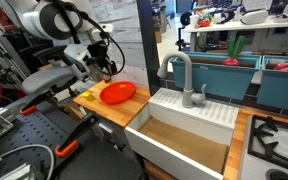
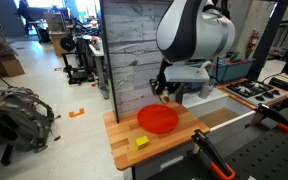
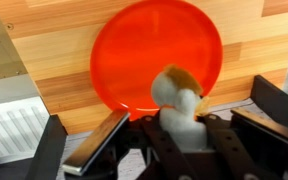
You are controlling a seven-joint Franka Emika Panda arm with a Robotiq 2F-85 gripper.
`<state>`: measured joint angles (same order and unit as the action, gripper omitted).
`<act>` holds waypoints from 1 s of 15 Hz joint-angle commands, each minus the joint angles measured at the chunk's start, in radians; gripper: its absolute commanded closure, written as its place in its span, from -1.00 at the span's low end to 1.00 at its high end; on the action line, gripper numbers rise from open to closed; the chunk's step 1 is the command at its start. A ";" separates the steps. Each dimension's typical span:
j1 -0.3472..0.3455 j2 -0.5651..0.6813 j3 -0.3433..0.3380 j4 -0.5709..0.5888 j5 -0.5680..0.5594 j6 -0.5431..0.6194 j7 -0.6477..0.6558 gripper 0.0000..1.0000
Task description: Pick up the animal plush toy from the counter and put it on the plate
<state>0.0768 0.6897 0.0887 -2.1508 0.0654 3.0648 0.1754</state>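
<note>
Toy (image 3: 174,95) sits between the fingers (image 3: 102,142) of the gripper (image 3: 191,108), over the plate's rim rather than its middle. Whether the fingers pinch it or stand clear of it cannot be told. Plate (image 3: 144,45) lies on the counter (image 3: 44,30). Recommended: centre over the plate, lower close, then release, lest the toy roll off.

— What carries things under you?
— My counter (image 2: 174,148), light butcher-block wood with a thick edge.
— And what lies on it?
— The red-orange plate (image 2: 158,119) lies flat toward the back edge; a small yellow block (image 2: 141,142) sits apart from it, near the front corner of the end edge.
</note>
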 commanded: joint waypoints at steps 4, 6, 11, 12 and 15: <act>-0.026 0.117 -0.017 0.117 0.029 -0.019 -0.007 0.95; -0.019 0.142 -0.020 0.142 0.027 -0.029 -0.007 0.95; 0.009 0.203 -0.035 0.216 0.023 -0.065 0.001 0.95; 0.014 0.215 -0.039 0.234 0.022 -0.076 0.002 0.95; 0.028 0.239 -0.048 0.276 0.020 -0.129 0.008 0.31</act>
<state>0.0741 0.8946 0.0650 -1.9387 0.0705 2.9900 0.1775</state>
